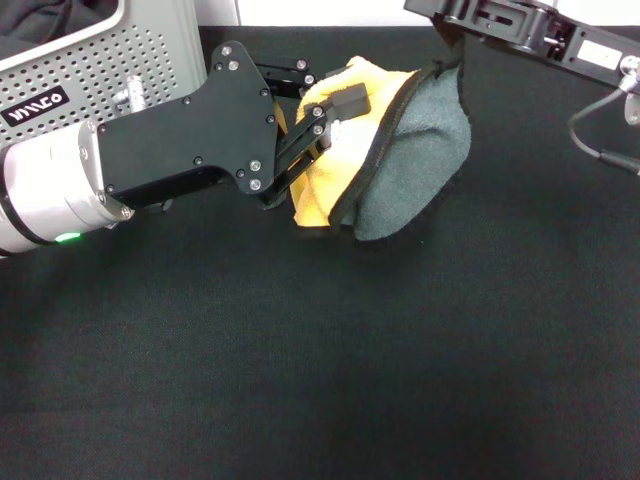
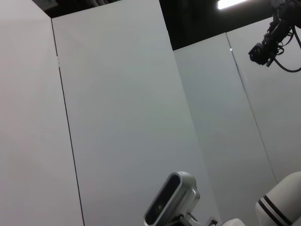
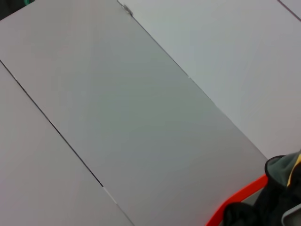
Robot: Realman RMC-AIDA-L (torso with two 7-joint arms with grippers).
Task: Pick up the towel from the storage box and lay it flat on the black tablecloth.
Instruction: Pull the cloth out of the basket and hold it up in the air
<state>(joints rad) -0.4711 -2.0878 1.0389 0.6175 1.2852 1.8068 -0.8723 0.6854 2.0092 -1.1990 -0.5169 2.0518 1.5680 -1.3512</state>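
Counting from the head view, we see one towel (image 1: pixel 400 150), one storage box (image 1: pixel 100 60) and two grippers. Our left gripper (image 1: pixel 325 120) is clenched on the towel's yellow face, holding it bunched over the black tablecloth (image 1: pixel 320 360) on the bench, right of the box. Our right gripper (image 1: pixel 450 25) sits at the towel's far corner, cut off by the frame, so we cannot tell its state. White lettering on the box's black patch is not legible to us.
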